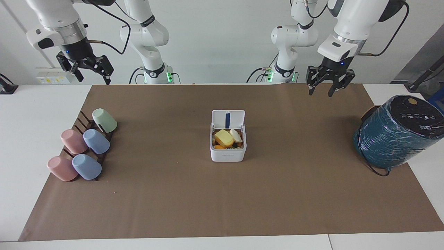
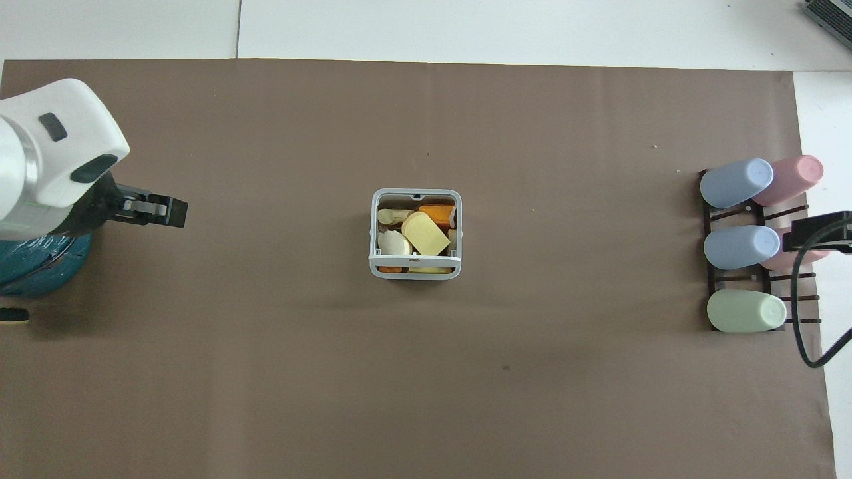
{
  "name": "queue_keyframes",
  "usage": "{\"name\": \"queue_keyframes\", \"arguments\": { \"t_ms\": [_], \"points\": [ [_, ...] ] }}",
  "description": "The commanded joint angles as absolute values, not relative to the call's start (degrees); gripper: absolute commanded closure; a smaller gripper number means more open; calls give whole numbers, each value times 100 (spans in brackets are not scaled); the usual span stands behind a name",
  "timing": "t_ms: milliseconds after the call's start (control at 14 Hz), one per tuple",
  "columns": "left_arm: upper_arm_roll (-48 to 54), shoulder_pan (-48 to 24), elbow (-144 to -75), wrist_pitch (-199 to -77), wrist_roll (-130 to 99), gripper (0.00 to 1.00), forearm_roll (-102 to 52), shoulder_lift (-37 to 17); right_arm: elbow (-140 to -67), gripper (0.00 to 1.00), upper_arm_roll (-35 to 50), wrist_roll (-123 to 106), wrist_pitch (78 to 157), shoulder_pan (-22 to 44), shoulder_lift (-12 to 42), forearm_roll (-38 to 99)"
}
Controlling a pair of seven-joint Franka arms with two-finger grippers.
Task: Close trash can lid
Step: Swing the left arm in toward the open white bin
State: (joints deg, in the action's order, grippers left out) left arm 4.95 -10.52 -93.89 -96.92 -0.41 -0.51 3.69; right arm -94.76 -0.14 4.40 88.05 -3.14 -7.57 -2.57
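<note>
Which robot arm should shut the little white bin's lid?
Probably the left. The left gripper hangs over the mat near the blue-wrapped cylinder, toward the trash can, whose lid stands open. The right gripper waits over the table's end, past the cup rack.

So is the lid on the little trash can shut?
No, the lid stands straight up at the edge of the trash can nearer the robots, and you can see the yellow and orange scraps inside.
</note>
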Motion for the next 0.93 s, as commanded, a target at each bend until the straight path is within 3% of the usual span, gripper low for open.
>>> {"name": "queue_keyframes", "arguments": {
  "t_ms": [0, 286, 857],
  "points": [
    [431, -1703, -10070, -10368, -132, 96, 53, 711, -9501, 0, -9, 334, 8736, -334, -835, -123],
    [431, -2529, -10748, -10986, -193, 100, 53, 993, -9501, 0, -9, 334, 8736, -334, -835, -123],
    [431, -3630, -11065, -11715, -1871, 100, 53, 572, -9501, 0, -9, 334, 8745, -334, -835, -132]
  ]
}}
